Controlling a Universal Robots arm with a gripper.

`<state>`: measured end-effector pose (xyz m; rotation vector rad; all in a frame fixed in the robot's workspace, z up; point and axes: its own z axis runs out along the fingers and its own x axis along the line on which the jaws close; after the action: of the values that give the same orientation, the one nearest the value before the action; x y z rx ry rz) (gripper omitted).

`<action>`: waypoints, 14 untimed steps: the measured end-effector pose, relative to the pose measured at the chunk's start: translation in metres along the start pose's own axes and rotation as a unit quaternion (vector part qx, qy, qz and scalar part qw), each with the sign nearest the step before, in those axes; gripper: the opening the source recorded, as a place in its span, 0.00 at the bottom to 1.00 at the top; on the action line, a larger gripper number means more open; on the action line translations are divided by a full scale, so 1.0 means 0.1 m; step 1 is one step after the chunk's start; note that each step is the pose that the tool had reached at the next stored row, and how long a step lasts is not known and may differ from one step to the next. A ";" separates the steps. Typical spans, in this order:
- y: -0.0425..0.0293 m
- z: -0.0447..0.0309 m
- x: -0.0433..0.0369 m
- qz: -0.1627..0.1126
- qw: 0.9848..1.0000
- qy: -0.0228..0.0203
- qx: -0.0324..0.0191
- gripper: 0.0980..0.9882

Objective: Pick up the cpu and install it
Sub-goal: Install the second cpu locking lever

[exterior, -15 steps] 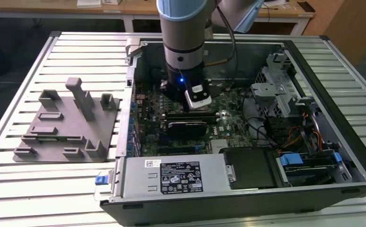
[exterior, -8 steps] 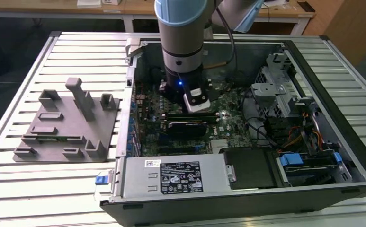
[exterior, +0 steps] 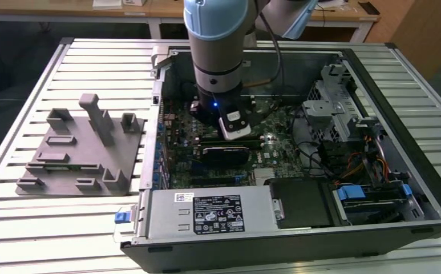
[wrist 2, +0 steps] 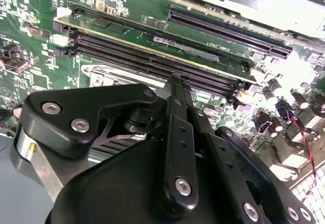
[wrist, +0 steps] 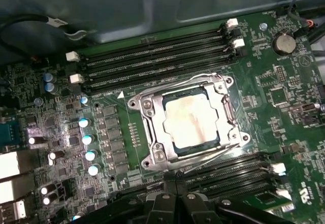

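the small flat square cpu with a shiny silver top (wrist: 195, 118) sits in its socket on the green motherboard (wrist: 264, 92), under a thin metal frame (wrist: 152, 107) with screws at the corners. the frame covers the chip's edges all round, so it looks already put in place. long black memory slots (wrist: 152, 61) run along either side of the socket.

the cpu looks light, stiff and thin. its top is smooth metal and likely slippery, with a pale smear on it. it is probably easy to hurt underneath, so the safe place to hold it would be the two side edges, kept flat and level, with a soft squeeze.

in the first wrist view the black metal gripper (wrist: 175, 196) hangs just beside the socket, above the board, with its tips pressed together and nothing between them. in the exterior view the grey and blue arm (exterior: 218, 51) reaches down into the open black computer case (exterior: 403, 217). a grey plastic plate with upright posts (exterior: 83, 151) lies beside the case on the ribbed metal counter (exterior: 22, 228).
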<state>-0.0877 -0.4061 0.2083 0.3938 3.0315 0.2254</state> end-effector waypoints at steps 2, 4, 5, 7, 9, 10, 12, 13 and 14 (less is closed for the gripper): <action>-0.008 0.012 0.016 0.001 1.000 0.002 -0.006 0.01; -0.019 0.022 0.039 0.001 1.000 0.004 -0.014 0.01; -0.026 0.025 0.047 0.002 1.000 0.005 -0.018 0.01; -0.040 0.030 0.061 0.003 1.000 0.007 -0.028 0.01; -0.050 0.032 0.065 0.003 0.999 0.009 -0.035 0.01; -0.052 0.031 0.065 0.003 0.999 0.009 -0.035 0.01; -0.056 0.031 0.063 0.003 0.999 0.009 -0.035 0.01; -0.058 0.029 0.062 0.003 0.999 0.009 -0.035 0.01; -0.057 0.024 0.062 0.003 0.999 0.009 -0.035 0.01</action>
<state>-0.0948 -0.4097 0.2047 0.3990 3.0300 0.3369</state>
